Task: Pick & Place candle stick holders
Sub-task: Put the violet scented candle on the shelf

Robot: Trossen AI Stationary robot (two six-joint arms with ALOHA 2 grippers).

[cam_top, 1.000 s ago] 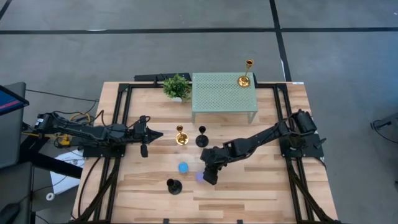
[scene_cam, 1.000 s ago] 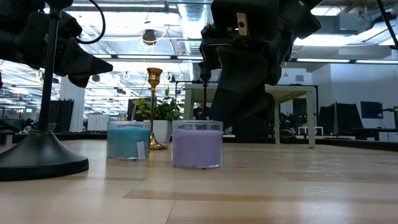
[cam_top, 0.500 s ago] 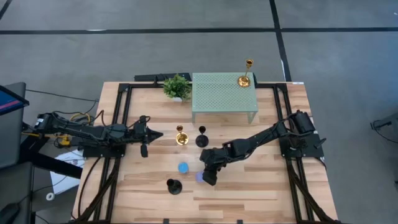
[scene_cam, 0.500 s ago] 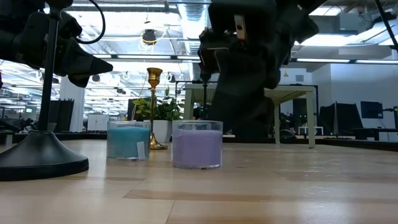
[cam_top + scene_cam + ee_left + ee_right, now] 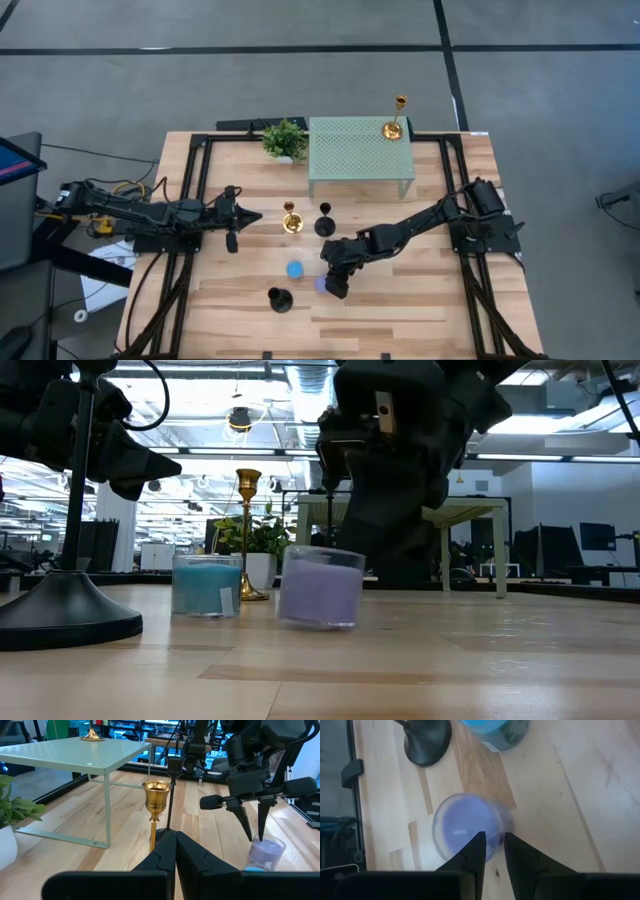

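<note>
Low view: purple holder, a low clear glass cup, sits tilted, its rim pinched by the right gripper; left gripper is clenched empty.

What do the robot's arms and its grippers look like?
Both arms are dark and made of jointed pieces. The left arm has cables running along it. Each gripper, left and right, ends in two thin, pointed black fingers.

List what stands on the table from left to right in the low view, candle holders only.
Black holder → blue holder → gold holder → purple holder, tilted under the right gripper.
</note>
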